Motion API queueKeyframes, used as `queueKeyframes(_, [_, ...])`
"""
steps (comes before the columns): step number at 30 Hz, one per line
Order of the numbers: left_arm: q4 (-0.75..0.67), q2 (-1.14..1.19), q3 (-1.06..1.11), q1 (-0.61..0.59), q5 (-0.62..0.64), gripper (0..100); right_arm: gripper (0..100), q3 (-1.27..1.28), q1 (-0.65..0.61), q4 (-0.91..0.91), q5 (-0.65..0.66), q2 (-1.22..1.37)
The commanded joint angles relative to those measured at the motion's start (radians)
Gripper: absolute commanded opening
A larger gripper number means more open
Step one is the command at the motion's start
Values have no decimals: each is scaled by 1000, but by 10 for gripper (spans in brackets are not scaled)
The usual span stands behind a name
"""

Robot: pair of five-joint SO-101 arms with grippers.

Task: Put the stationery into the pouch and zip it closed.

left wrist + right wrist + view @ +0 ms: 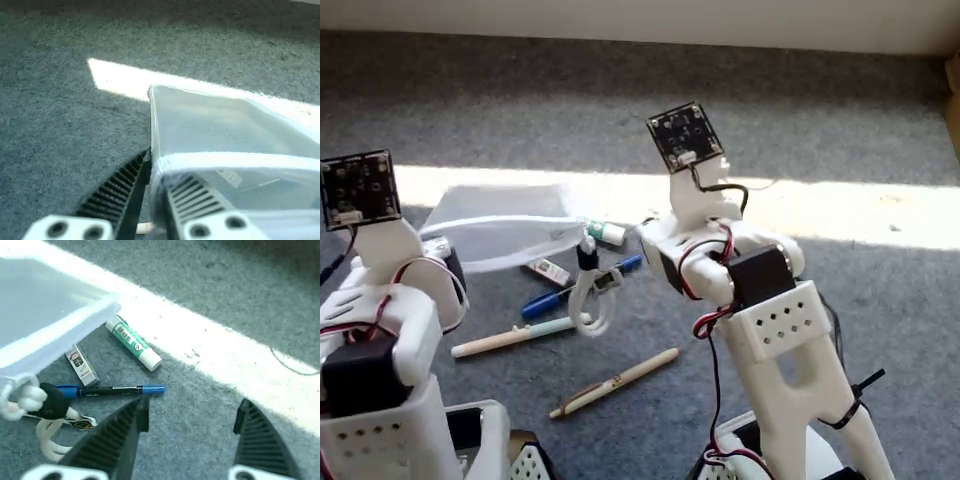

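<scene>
Clear plastic pouch [500, 225] lies left of centre in the high view, and your left gripper [154, 172] pinches its rim. Nothing looks packed: glue stick [607, 233], blue pen [570, 292] and pale pen [510, 338] lie on the carpet [820, 120] beside it, with your right gripper [194, 407] spread above them. Zipping remains.

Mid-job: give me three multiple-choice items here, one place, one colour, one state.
1. The green-and-white glue stick lies: A on the grey carpet beside the translucent plastic pouch; B inside that pouch; C on a shelf.
2. The slim pen nearest it is: A red; B blue; C yellow.
3. The right tool is: A shut on the pen; B shut on the pouch; C open, empty.
Key: A, it rests on carpet outside the pouch; B, its ends show blue; C, its jaws stand apart over bare carpet.
</scene>
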Motion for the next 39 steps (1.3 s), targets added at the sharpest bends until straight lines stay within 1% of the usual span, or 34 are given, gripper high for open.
queueKeyframes(1, [15, 76, -88, -82, 15, 7, 260, -8, 16, -31, -21, -4])
queueKeyframes(4, [25, 107, -79, -102, 15, 7, 260, -7, 16, -45, -55, -2])
queueKeyframes(8, [48, 117, -81, -157, 15, 7, 260, -12, 16, -50, -57, 28])
queueKeyframes(12, [46, 117, -81, -263, 14, 7, 260, -16, 16, -45, -57, 176])
queueKeyframes(15, [48, 117, -79, -300, 14, 7, 260, -64, 10, -50, -52, 278])
queueKeyframes(23, [41, 119, -33, -305, 14, 7, 262, -234, -53, -51, -52, 490])
queueKeyframes(31, [40, 117, -8, -305, 9, 7, 263, -535, -157, -45, -49, 785])
queueKeyframes(36, [40, 117, -10, -305, 8, 7, 263, -690, -188, -44, 52, 967])
queueKeyframes(39, [41, 117, -8, -305, 8, 7, 263, -743, -188, -44, 61, 1038])
